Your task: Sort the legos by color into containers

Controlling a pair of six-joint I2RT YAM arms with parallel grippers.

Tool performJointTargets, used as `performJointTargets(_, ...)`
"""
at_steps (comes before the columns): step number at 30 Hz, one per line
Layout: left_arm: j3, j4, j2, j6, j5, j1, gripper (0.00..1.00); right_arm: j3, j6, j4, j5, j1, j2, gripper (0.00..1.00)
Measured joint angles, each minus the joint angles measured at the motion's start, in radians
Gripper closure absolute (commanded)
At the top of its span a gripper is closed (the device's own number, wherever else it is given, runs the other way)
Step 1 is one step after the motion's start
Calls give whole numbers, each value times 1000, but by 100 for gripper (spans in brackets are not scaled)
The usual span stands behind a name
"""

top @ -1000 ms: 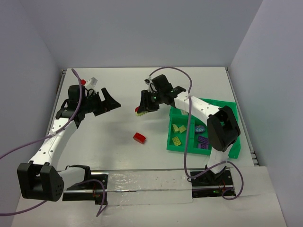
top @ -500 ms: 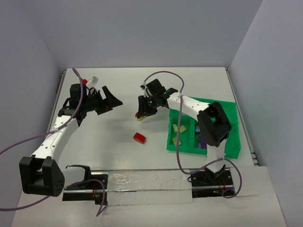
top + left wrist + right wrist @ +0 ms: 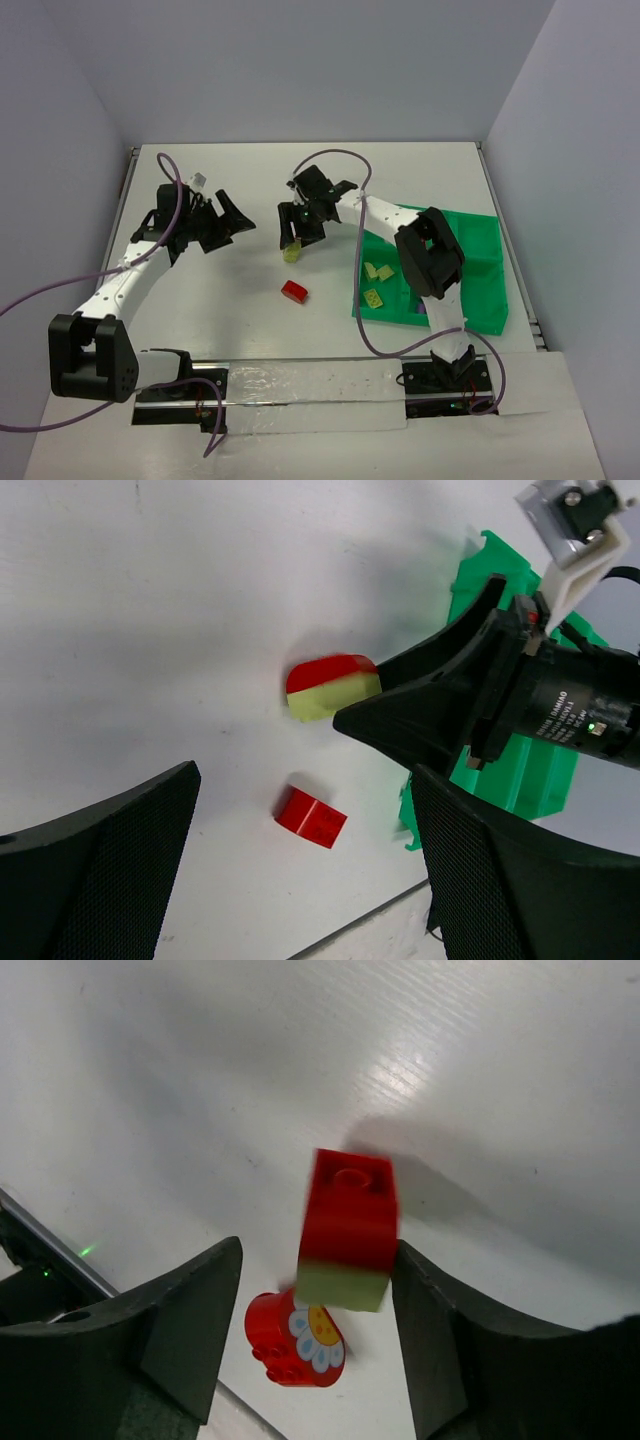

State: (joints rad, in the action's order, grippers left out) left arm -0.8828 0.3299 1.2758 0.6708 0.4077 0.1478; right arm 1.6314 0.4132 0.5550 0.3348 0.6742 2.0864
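Observation:
A red and yellow-green lego stack (image 3: 291, 252) (image 3: 348, 1230) (image 3: 330, 688) sits between the fingers of my right gripper (image 3: 298, 236) (image 3: 318, 1250), blurred. The jaws are open, with a clear gap on the left side of the stack. A red lego (image 3: 294, 291) (image 3: 311, 817) with a flower print (image 3: 295, 1338) lies on the table nearer the arms. My left gripper (image 3: 236, 215) (image 3: 302, 776) hovers open and empty to the left, facing both. The green tray of containers (image 3: 490, 228) (image 3: 520, 770) at the right holds yellow-green legos (image 3: 377, 271).
The right arm (image 3: 425, 250) stretches over the tray and hides part of it. Purple cables (image 3: 330, 155) loop above both arms. White walls close the table at the back and sides. A metal rail (image 3: 300, 385) runs along the near edge.
My right gripper lowered the red and yellow-green stack toward the table, then opened its jaws. The stack now shows below the fingers. The left gripper moved down a little.

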Motion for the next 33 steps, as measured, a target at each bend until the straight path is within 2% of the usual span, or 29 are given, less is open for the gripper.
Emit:
performJointTargets(5,0,11,0,0,-41,0,6,-32,-13,-1,-77,7,-60,29)
performJointTargets(13,0,22,0,3,-81,0,6,-308,-66,-49,-189,65,-354,29)
performJointTargets(16,-1,27,0,6,-97,0,6,-384,-71,-56,-207,96,-401,29)
performJointTargets(21,-15,45,0,15,-145,0,6,-494,-75,-87,-256,123,-418,26)
performJointTargets(26,-41,70,0,23,-186,0,6,-505,-102,-89,-316,160,-418,20)
performJointTargets(33,-104,124,26,21,-203,0,4,-513,-148,-100,-397,239,-418,18)
